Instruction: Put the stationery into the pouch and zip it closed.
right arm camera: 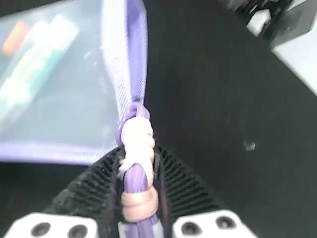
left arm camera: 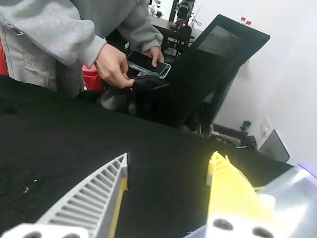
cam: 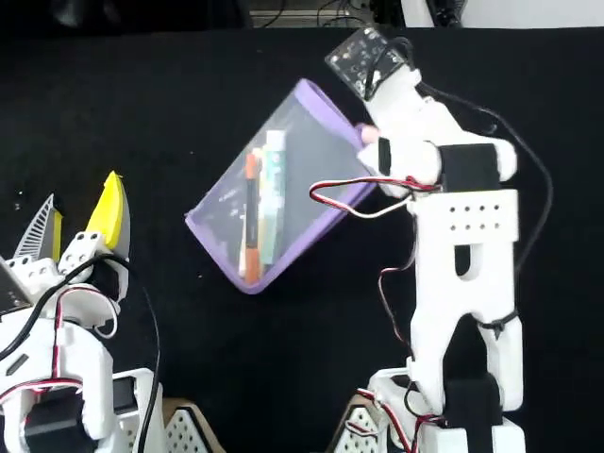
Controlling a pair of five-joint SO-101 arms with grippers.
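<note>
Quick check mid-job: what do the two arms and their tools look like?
Left arm and right arm: white plastic, black motors, red and black cables. Left tool: one yellow finger, one white ribbed finger. Right tool: black ribbed fingers.

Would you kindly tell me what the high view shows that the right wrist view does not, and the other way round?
From the high view: the whole outline of the pouch, slanted on the black table, and the left gripper open, apart from it. From the right wrist view: up close, the right gripper shut on the purple and pink zipper pull at the pouch's corner. Shared: the pouch's purple edging and the stationery inside its clear wall.
</note>
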